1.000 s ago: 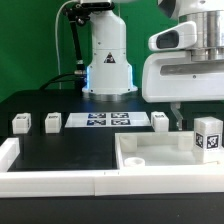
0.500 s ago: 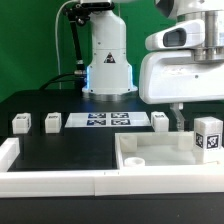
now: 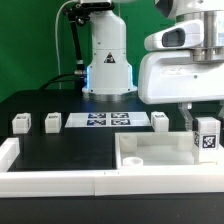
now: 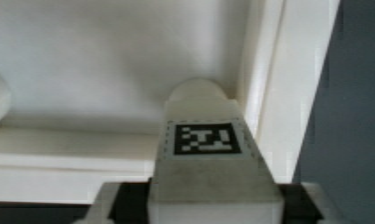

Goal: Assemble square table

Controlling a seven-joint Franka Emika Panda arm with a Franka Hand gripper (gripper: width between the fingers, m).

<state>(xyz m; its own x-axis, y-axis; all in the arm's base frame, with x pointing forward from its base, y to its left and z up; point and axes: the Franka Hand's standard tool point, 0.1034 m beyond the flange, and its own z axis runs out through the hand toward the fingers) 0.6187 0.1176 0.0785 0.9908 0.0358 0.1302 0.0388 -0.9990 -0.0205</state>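
The square tabletop slab lies at the exterior view's right, with its raised rim up. My gripper hangs over the slab's right part and is shut on a white tagged leg block, holding it upright with its lower end at or just inside the slab's rim. In the wrist view the leg sits between my fingers and points down at the slab's inner corner beside the rim. Three other leg blocks stand on the black table: two at the left and one near the slab.
The marker board lies flat in front of the robot base. Long white border rails run along the front and the left edge of the table.
My gripper has closed on the leg block, which stays in the same place at the slab's right side. The other parts have not moved.
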